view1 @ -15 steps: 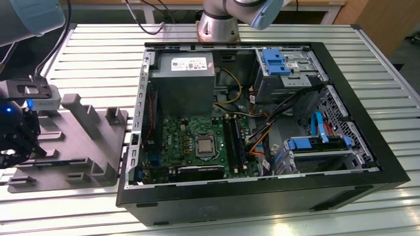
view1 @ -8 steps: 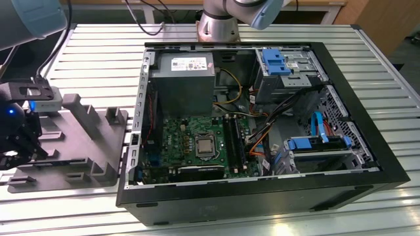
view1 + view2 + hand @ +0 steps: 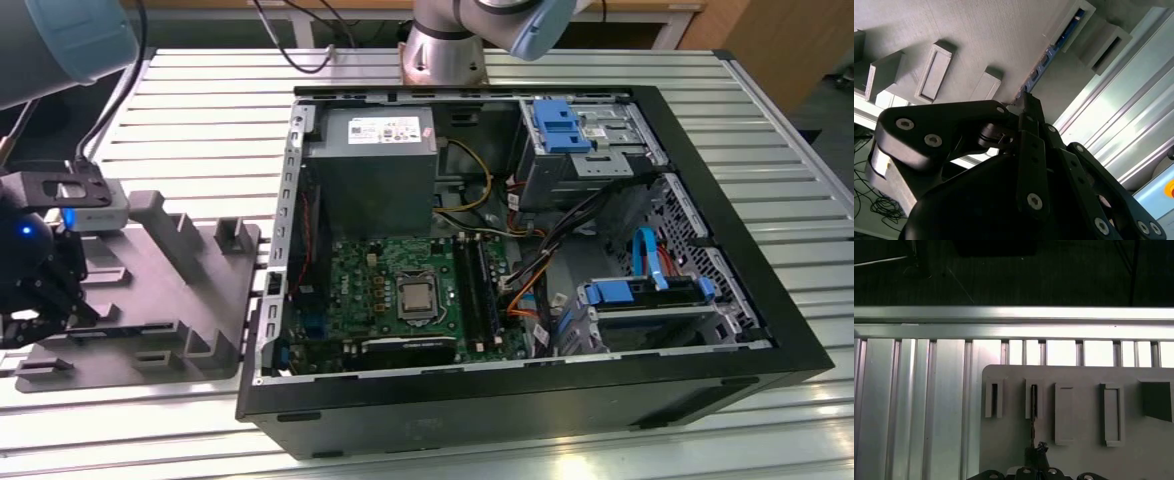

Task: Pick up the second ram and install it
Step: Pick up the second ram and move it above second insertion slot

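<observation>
The pincer [image 3: 34, 300] is positioned low over the grey tray [image 3: 174, 300], at the exterior view's left edge. In both wrist views its fingers [image 3: 1031, 150] are seen drawn together on nothing, at the near end of the second ram [image 3: 1045, 59], which is presented edge-on as a thin dark strip. From the fingertips the stick is extended straight ahead of the pincer, and it is seated in the narrow slot of an upright block [image 3: 1030, 400] on the tray. Further slotted blocks are arranged to either side of the pincer's line. Whether the stick is raised off the tray floor cannot be told. The tray is laid on the slatted metal table [image 3: 200, 110]. The open computer case [image 3: 721, 250], with the green motherboard [image 3: 354, 265] inside, is located well apart from the pincer, toward the exterior view's right.
</observation>
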Motion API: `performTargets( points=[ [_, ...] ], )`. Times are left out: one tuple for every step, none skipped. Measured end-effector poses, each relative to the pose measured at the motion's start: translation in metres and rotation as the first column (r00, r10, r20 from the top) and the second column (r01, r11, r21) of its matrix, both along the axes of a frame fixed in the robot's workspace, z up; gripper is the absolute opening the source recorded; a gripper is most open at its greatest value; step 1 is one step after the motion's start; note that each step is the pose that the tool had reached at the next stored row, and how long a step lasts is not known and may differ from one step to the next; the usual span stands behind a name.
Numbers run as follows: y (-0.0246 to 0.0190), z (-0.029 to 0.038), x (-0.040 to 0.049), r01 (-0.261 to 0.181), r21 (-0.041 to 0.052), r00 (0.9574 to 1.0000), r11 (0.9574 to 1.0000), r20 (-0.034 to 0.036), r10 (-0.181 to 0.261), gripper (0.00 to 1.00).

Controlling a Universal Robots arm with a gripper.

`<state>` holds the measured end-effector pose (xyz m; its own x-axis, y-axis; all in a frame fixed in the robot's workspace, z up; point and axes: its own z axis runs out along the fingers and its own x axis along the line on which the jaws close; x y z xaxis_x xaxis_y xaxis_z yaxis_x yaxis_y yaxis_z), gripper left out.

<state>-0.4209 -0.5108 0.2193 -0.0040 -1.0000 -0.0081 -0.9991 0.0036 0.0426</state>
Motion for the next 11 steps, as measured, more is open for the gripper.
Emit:
performTargets(
  points=[
    [-0.0001, -0.0005, 0.0000, -0.001, 0.0000, 1.0000, 1.0000, 0.0000, 0.001, 0.11],
    [-0.0001, -0.0009, 0.0000, -0.001, 0.0000, 1.0000, 1.0000, 0.0000, 0.001, 0.11],
    [-0.0002, -0.0013, 0.0000, -0.002, -0.0001, 1.0000, 1.0000, -0.0001, 0.002, 0.11],
    [-0.0003, -0.0017, 0.0000, -0.003, -0.0001, 1.0000, 1.0000, -0.0001, 0.003, 0.11],
    [-0.0003, -0.0021, 0.0000, -0.003, -0.0001, 1.0000, 1.0000, 0.0000, 0.003, 0.11],
    [-0.0004, -0.0026, 0.0000, -0.003, 0.0000, 1.0000, 1.0000, 0.0000, 0.003, 0.11],
    [-0.0005, -0.0030, 0.0000, -0.004, 0.0000, 1.0000, 1.0000, 0.0000, 0.004, 0.11],
    [-0.0005, -0.0034, 0.0000, -0.004, 0.0000, 1.0000, 1.0000, 0.0000, 0.004, 0.11],
    [-0.0006, -0.0039, 0.0000, -0.004, 0.0000, 1.0000, 1.0000, 0.0001, 0.004, 0.11],
    [-0.0006, -0.0042, 0.0000, -0.004, 0.0000, 1.0000, 1.0000, -0.0001, 0.004, 0.11],
    [-0.0006, -0.0046, 0.0000, -0.005, -0.0001, 1.0000, 1.0000, -0.0001, 0.005, 0.11]
  ],
)
